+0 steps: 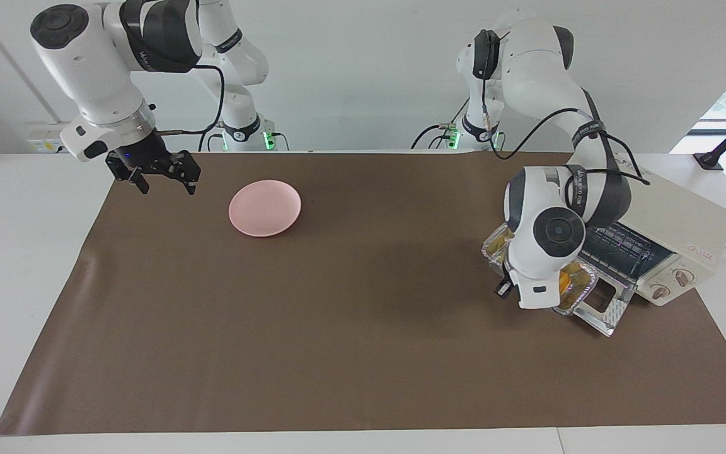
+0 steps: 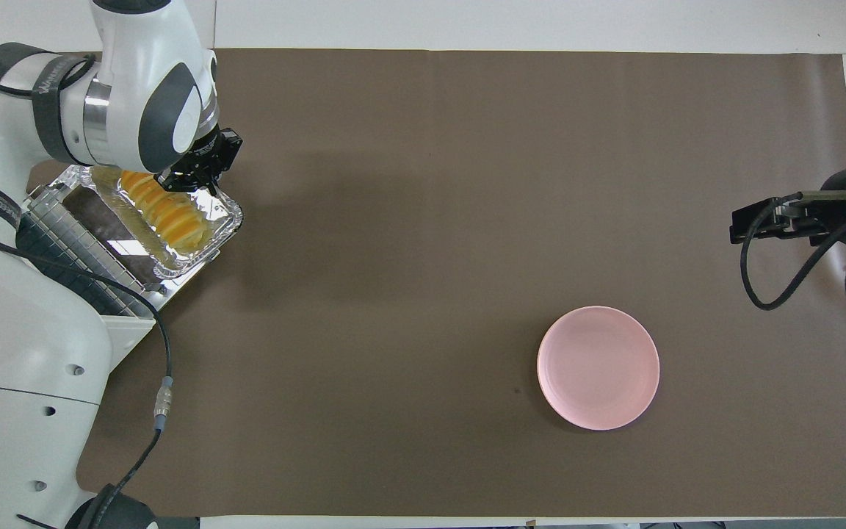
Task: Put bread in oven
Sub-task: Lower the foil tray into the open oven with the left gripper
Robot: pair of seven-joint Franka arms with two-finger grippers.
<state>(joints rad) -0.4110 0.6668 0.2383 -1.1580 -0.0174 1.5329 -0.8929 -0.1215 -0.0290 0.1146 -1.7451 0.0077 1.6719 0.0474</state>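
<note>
Gripping the rim of a rectangular silver foil tray (image 2: 226,211), the left gripper (image 2: 199,170) is clenched tight on the tray's edge at the corner lying toward the middle of the table, and it is holding the tray up in the air over the lowered glass door (image 1: 612,310) of a boxy cream-white toaster oven (image 1: 684,221). Lying lengthwise in the tray is the small golden yellow-orange ridged loaf of bread (image 2: 162,217); in the facing view the arm's white wrist is hiding most of it, so only slivers of orange crust are showing. The oven is sitting at the left arm's end of the table, its door hanging open and its dark wire rack (image 2: 70,242) showing inside; the tray is hovering in front of that opening, not yet inside it. Whether the tray's underside is touching the door cannot be told. The right gripper (image 1: 161,178) is waiting with its fingers spread apart and holding nothing, hanging over the brown table mat (image 2: 430,220) at the right arm's end of the table. Near it, toward the middle of the table, a round pink plate (image 2: 598,367) is resting bare on the mat.
</note>
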